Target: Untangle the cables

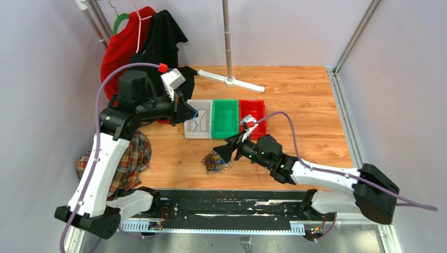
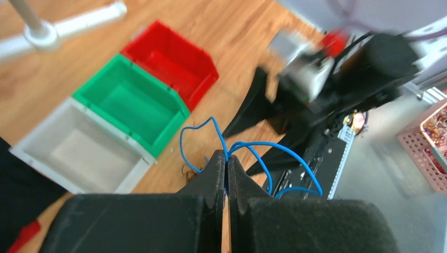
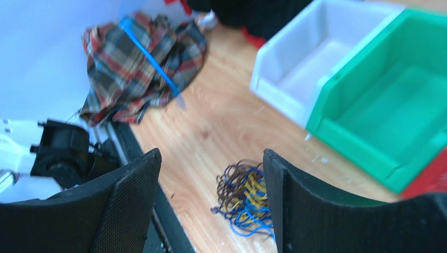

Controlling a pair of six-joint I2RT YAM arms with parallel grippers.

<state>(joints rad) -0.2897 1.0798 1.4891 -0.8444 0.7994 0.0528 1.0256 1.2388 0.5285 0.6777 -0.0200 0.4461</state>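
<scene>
Wood tabletop (image 1: 295, 132) nearest me carries the tangled cables (image 3: 245, 197), a brown, yellow and blue clump. My right gripper (image 3: 211, 158) gapes wide just above it, holding nothing. Farther off, my left gripper (image 2: 226, 158) pinches one blue cable (image 2: 263, 142) by the white bin (image 1: 196, 132).

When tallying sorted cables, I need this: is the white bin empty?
Empty: the white bin shows a bare floor in both wrist views; the blue cable is pinched in the left hand.
</scene>
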